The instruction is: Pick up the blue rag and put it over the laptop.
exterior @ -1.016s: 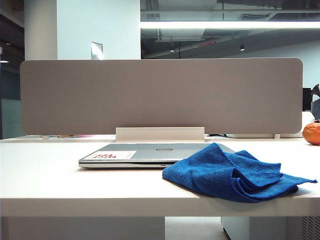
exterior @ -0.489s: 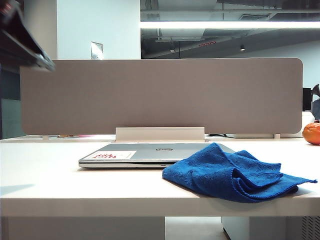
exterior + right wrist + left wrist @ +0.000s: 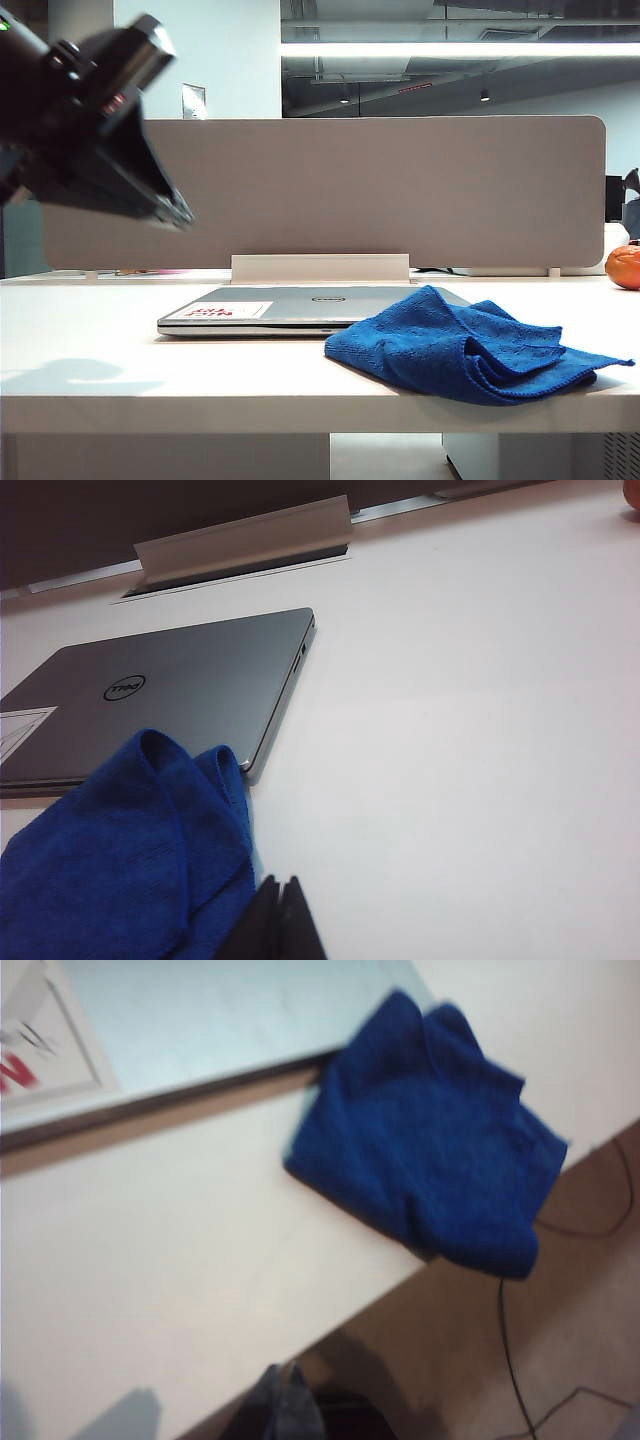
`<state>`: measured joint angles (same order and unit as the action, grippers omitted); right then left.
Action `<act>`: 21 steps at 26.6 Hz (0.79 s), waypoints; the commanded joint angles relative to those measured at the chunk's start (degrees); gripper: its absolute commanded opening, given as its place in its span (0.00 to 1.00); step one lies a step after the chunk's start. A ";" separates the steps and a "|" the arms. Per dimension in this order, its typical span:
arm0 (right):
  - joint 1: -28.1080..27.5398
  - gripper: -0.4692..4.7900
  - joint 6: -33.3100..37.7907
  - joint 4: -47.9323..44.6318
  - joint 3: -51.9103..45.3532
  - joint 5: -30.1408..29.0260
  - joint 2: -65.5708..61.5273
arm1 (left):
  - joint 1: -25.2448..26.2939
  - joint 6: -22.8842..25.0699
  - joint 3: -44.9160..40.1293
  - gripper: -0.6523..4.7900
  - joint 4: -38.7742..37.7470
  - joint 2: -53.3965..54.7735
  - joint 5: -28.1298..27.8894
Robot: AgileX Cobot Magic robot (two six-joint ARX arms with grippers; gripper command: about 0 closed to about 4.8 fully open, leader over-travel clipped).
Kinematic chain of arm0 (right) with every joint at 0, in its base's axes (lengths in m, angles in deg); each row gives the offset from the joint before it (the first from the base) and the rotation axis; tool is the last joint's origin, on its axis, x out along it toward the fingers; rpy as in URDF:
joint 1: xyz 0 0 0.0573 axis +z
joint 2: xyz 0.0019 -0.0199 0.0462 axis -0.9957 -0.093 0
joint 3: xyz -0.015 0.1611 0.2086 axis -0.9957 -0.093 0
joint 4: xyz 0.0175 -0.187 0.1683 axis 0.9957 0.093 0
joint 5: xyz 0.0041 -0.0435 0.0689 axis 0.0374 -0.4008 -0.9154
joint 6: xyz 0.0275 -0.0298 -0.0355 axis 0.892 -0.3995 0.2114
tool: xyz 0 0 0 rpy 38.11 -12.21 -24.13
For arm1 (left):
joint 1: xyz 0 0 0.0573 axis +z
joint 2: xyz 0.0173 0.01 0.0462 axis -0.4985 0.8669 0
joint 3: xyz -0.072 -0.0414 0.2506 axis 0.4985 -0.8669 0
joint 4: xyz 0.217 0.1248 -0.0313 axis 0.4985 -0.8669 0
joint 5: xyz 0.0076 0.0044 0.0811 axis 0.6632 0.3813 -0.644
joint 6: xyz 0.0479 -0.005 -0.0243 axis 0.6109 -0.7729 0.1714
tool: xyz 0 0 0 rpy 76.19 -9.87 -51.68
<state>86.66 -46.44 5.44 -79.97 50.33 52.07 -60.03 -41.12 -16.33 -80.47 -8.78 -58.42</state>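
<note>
The blue rag lies crumpled near the table's front right edge, with its far corner overlapping the laptop. The silver laptop lies closed and flat, with a white sticker on its lid. My left gripper hangs blurred, high above the table's left side, far from the rag, shut and empty. In the left wrist view its tips meet, and the rag and the laptop lie well ahead. My right gripper is shut and empty, just beside the rag, short of the laptop.
A grey partition stands along the table's back edge behind a white cable flap. An orange round object sits at the far right. The rag overhangs the table's front edge, with floor and a cable below.
The left arm has swung in from the upper left, moving right and down, and its shadow on the table has grown. The rag, the laptop and the right gripper have not moved.
</note>
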 commanded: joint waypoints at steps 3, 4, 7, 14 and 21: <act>0.04 0.08 0.04 -1.05 -0.22 -0.07 0.09 | -5.11 -4.22 0.94 0.11 4.33 3.80 -3.06; 0.04 0.08 0.04 -1.03 -0.22 -0.07 0.09 | -6.78 -5.38 1.49 0.11 4.83 5.09 -4.15; 0.04 0.08 0.04 -1.05 -0.22 -0.02 0.09 | -9.44 -6.51 2.75 0.11 5.38 7.45 -4.96; 0.04 0.08 0.04 -1.05 -0.22 -0.02 0.09 | -15.23 -20.26 4.09 0.11 12.07 15.08 -4.90; 0.02 0.08 0.04 -1.03 -0.24 0.00 0.09 | -18.23 -27.96 4.07 0.11 15.37 19.17 -4.94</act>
<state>86.69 -46.42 5.44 -79.97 50.35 52.07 -77.73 -65.69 -12.61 -66.79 9.93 -63.23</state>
